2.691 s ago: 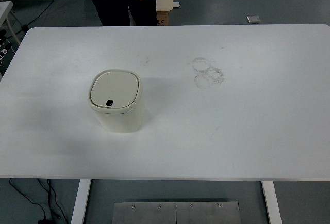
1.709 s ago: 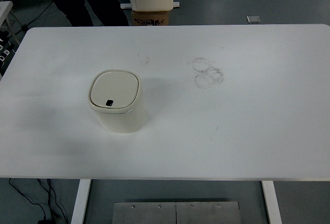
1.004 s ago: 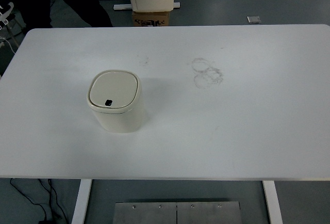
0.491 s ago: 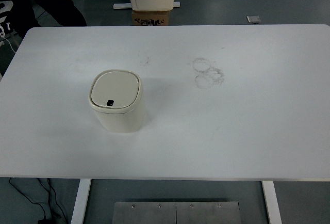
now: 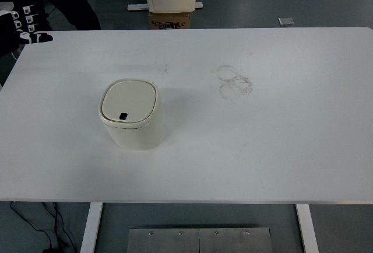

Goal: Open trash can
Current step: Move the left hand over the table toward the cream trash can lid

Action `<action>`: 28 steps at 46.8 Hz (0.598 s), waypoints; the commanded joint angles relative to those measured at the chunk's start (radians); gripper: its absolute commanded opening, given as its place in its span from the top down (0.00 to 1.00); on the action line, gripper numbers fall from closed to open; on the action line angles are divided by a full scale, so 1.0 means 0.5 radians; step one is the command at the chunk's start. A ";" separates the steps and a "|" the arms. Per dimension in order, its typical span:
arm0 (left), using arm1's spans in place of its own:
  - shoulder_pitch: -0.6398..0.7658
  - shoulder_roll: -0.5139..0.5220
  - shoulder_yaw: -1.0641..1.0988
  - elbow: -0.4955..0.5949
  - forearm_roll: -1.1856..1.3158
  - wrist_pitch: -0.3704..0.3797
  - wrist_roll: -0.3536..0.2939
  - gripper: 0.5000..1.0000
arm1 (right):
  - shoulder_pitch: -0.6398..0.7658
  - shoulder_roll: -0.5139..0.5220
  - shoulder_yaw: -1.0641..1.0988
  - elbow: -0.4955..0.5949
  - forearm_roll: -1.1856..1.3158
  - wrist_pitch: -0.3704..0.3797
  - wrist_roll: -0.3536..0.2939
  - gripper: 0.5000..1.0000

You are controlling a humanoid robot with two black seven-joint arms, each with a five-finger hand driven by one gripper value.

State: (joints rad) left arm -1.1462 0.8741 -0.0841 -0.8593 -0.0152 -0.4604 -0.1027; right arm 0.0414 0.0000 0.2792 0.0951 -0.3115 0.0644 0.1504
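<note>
The trash can (image 5: 130, 114) stands upright on the white desk (image 5: 280, 142), and I take it as the landmark. Its lid (image 5: 129, 101) is closed, with a small dark button (image 5: 123, 116) at the near edge. To the right of the trash can, some faint ring marks (image 5: 234, 82) overlap each other. My left gripper is in view at the top-left corner of the desk, its fingers open. I think a good approach is from above, pressing straight down on the button, so the can does not slide.
</note>
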 commanded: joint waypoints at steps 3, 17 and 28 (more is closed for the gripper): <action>0.010 -0.024 0.003 -0.033 0.009 -0.018 0.000 0.00 | 0.000 0.000 0.000 0.000 0.000 0.000 0.000 0.02; -0.012 0.004 0.003 -0.137 0.180 -0.064 0.003 0.00 | 0.000 0.000 0.000 0.000 0.000 0.000 0.000 0.02; -0.100 0.053 0.006 -0.205 0.389 -0.211 0.003 0.00 | 0.000 0.000 0.000 0.000 0.000 0.000 0.000 0.02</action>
State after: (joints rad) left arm -1.1841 0.8879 -0.0817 -0.9441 0.1545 -0.5470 -0.1011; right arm 0.0413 0.0000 0.2792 0.0951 -0.3114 0.0644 0.1503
